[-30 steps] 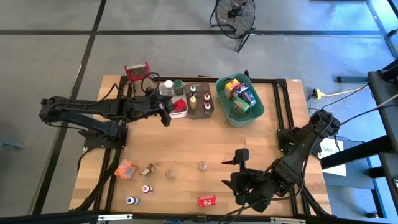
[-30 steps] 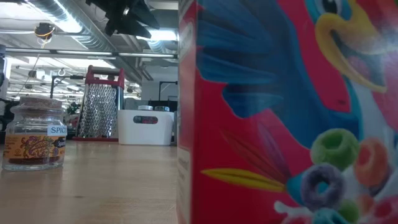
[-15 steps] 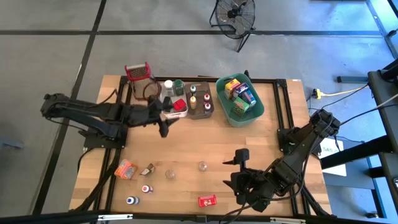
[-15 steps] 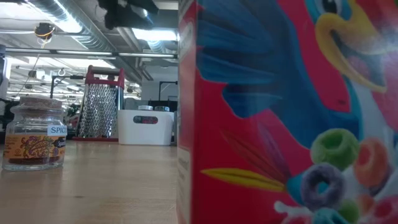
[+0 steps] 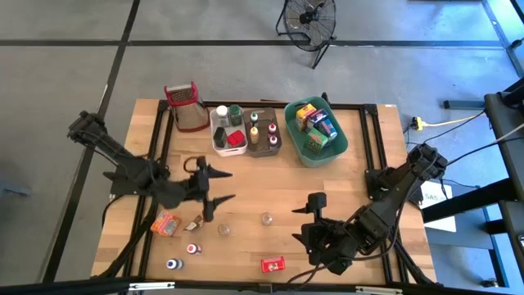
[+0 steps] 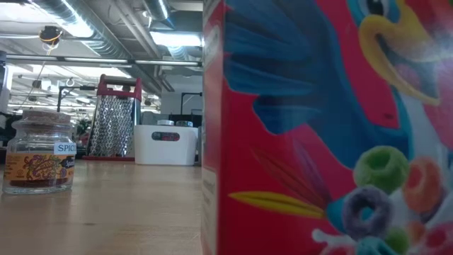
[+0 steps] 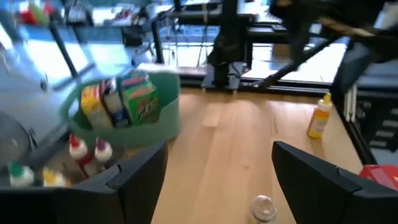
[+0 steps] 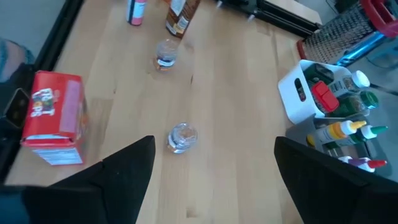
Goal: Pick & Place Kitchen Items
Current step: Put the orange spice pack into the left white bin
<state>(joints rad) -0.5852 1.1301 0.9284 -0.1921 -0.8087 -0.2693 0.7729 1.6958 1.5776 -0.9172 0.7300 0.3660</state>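
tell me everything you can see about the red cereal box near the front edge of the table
The red cereal box is a small cardboard carton, closed as far as shows. Its front shows a blue bird with an orange beak and coloured cereal rings. From overhead it looks to stand upright on the wooden table, near the front edge, apart from the other items. The open right gripper hovers close by. Nothing touches it but the table.

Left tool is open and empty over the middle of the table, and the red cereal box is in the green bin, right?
Not quite. The left tool is open and empty, but the red cereal box stands on the table's near edge, outside the green bin; see the high view.
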